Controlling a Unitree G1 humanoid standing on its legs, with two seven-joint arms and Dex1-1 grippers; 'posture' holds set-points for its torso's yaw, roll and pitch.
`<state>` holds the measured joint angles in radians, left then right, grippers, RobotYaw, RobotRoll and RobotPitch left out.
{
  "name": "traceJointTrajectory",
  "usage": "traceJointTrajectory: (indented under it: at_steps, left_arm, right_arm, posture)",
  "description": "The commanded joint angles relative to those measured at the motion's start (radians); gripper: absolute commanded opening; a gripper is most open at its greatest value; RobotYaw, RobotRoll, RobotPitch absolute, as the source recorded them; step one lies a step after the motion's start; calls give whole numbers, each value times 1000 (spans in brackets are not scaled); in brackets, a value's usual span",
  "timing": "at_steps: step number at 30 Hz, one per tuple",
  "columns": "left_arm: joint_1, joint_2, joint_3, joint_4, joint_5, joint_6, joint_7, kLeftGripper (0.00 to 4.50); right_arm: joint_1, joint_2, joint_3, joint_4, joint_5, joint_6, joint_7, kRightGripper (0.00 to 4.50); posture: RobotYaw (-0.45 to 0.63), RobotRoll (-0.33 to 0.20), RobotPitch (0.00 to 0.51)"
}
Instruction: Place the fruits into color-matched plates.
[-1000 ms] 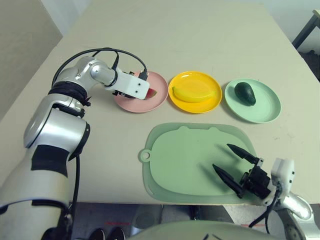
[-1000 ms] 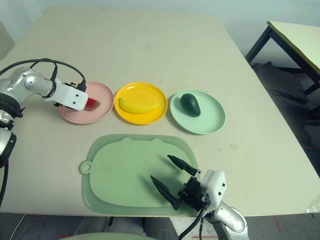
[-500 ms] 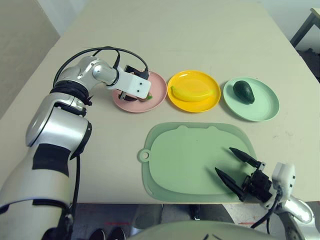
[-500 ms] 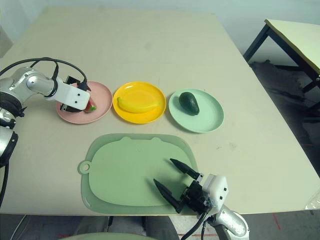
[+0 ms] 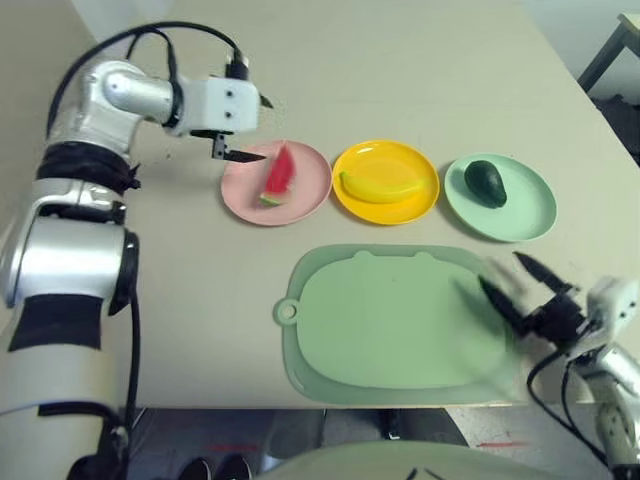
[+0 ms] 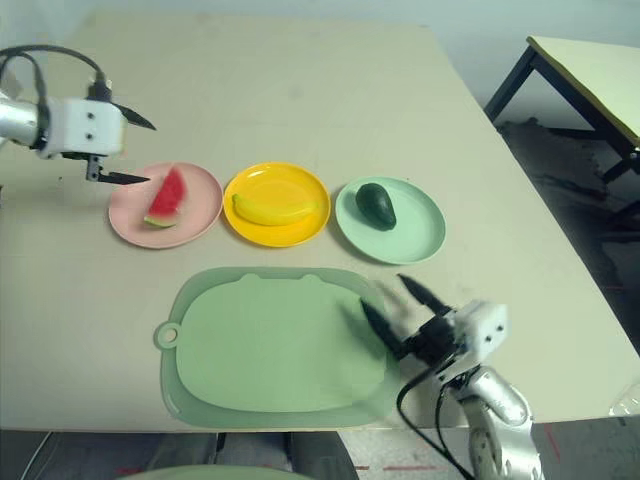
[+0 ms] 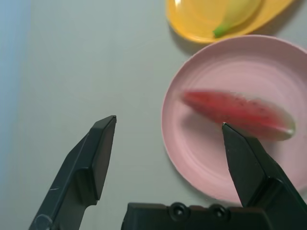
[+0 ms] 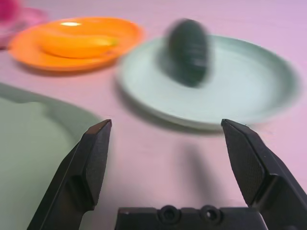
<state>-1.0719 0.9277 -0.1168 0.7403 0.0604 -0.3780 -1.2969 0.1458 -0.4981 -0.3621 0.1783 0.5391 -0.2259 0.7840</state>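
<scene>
Pale matte tabletop (image 5: pixel 400 80): red toy watermelon wedge w/ green rind (image 5: pixel 279 176) lies on the round pink plastic plate (image 5: pixel 234 190), nearer the tabletop's left edge. Both grippers' jaws apart, empty; lift L gripper (image 5: pixel 262 129) clear b4 you swing it.

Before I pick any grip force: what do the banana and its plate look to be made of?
Banana: probably moulded plastic or foam, matte, with smooth, evenly yellow skin.

Yellow plate: likely thin plastic, fairly glossy; a bright highlight sits on its rim in the left wrist view.
</scene>
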Motion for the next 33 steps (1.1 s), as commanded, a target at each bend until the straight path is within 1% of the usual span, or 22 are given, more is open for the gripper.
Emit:
traceJointTrajectory:
  at_steps: [1, 4, 6, 7, 10, 13, 16, 18, 21, 24, 27, 33]
  left_arm:
    - [161, 58, 153, -188, -112, 241, 86, 4474]
    - [315, 81, 259, -333, -157, 374, 178, 4474]
    - [466, 72, 372, -424, -182, 461, 280, 4474]
    - [516, 66, 408, -457, -191, 494, 317, 4474]
    - [656, -4, 518, -553, -228, 599, 463, 4474]
    - [754, -87, 584, -601, -240, 667, 598, 4474]
    - [804, -156, 623, -607, -241, 700, 713, 4474]
    - [833, -204, 654, -604, -266, 733, 768, 4474]
    - [870, -244, 673, -599, -284, 752, 819, 4474]
    - [901, -258, 665, -590, -282, 745, 843, 4474]
    - [942, -272, 632, -583, -258, 713, 857, 4474]
    - [971, -295, 612, -566, -254, 669, 875, 4474]
  right_arm:
    - [-41, -27, -71, 141, -8, -7, -29, 4500]
    - [-70, -38, -95, 209, -23, -28, -26, 4500]
    - [-82, -56, -107, 264, -38, -56, -9, 4500]
    - [-88, -62, -112, 287, -44, -67, -3, 4500]
    - [-127, -92, -133, 388, -55, -99, 0, 4500]
    - [-166, -120, -142, 486, -58, -126, 28, 4500]
    - [-199, -142, -140, 572, -68, -153, 63, 4500]
    - [-229, -158, -142, 636, -73, -173, 76, 4500]
    - [-269, -180, -150, 710, -73, -199, 97, 4500]
    - [-295, -193, -159, 758, -68, -213, 116, 4500]
    - [-322, -218, -175, 827, -74, -235, 96, 4500]
    - [-378, -259, -188, 917, -84, -254, 67, 4500]
  posture:
    - [77, 0, 155]
    - [85, 0, 154]
    - [93, 0, 151]
    - [97, 0, 149]
    - [108, 0, 147]
    - [109, 0, 148]
    - [104, 0, 152]
    - [102, 0, 152]
    - [100, 0, 152]
    - [96, 0, 152]
    - [91, 0, 149]
    - [87, 0, 147]
